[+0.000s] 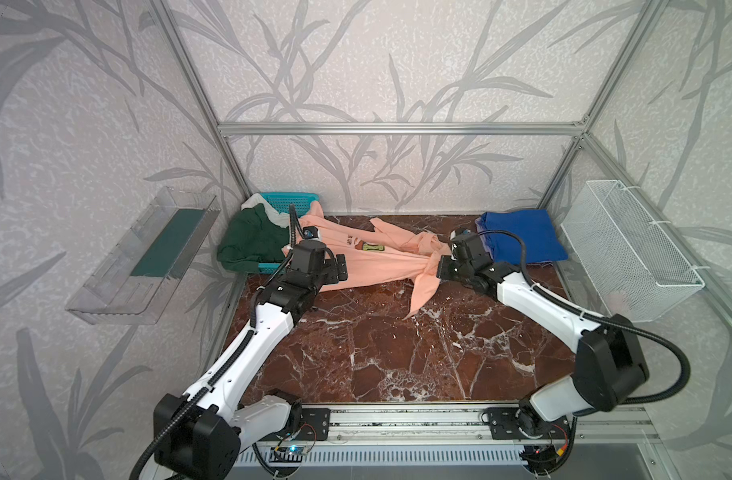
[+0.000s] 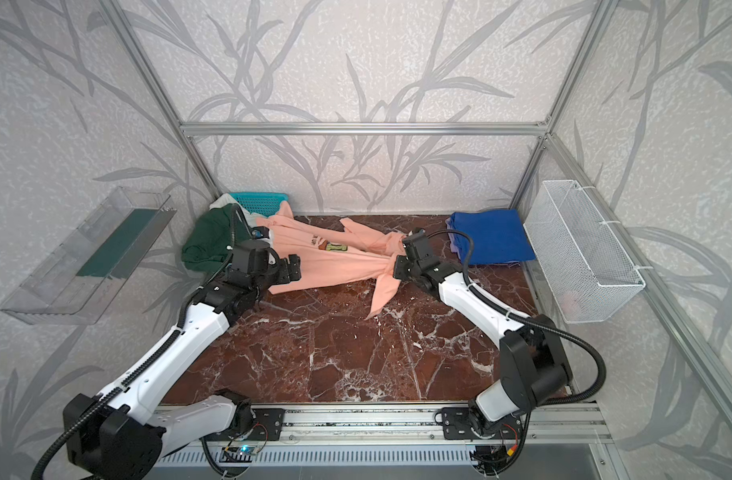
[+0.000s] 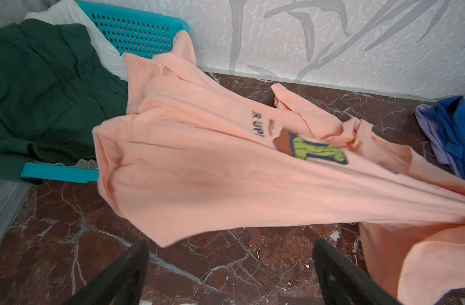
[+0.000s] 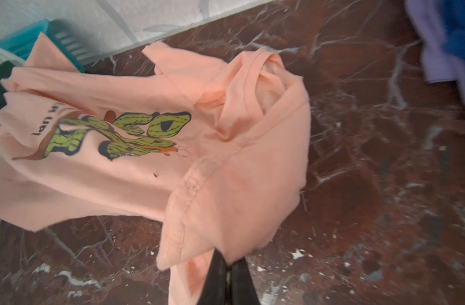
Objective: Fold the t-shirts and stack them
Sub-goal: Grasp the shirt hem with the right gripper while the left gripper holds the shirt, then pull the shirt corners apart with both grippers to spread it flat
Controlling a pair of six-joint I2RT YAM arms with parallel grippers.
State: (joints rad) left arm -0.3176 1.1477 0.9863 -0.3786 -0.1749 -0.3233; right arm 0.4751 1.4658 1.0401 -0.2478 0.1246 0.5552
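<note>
Across the far half of the marble table (image 1: 397, 353), the peach-pink t-shirt (image 1: 372, 266) lay stretched out, print side up. Green cartoon lettering and black "UP!" were legible in the left wrist view (image 3: 199, 171). Its far-left end rested against the corner of the teal basket (image 1: 289, 199). Its creases converged on the right gripper (image 1: 439, 269).

Right gripper: jaws pinched fully together on a bunched fold of the peach fabric near a seam, confirmed in the right wrist view (image 4: 230, 260). One loose flap hung from the grip point down to the table. The collar lay crumpled just beyond the grip.

Left gripper (image 1: 339, 266): jaws spread wide, nothing between them. In the left wrist view (image 3: 230, 243) both fingers (image 3: 131, 264) sat short of the shirt's near edge, with bare marble showing in the gap.

Other garments:
- The blue t-shirt (image 1: 522, 235) sat folded in the far-right corner, with a lavender cloth (image 3: 426, 124) showing under its edge.
- The dark green t-shirt (image 1: 252, 241) was heaped in the basket and spilled over its rim.
- The white t-shirt (image 3: 67, 13) lay behind the green one, mostly hidden.

Surroundings: a wire basket (image 1: 630, 249) was mounted on the right wall and a clear tray (image 1: 143, 257) on the left wall.
</note>
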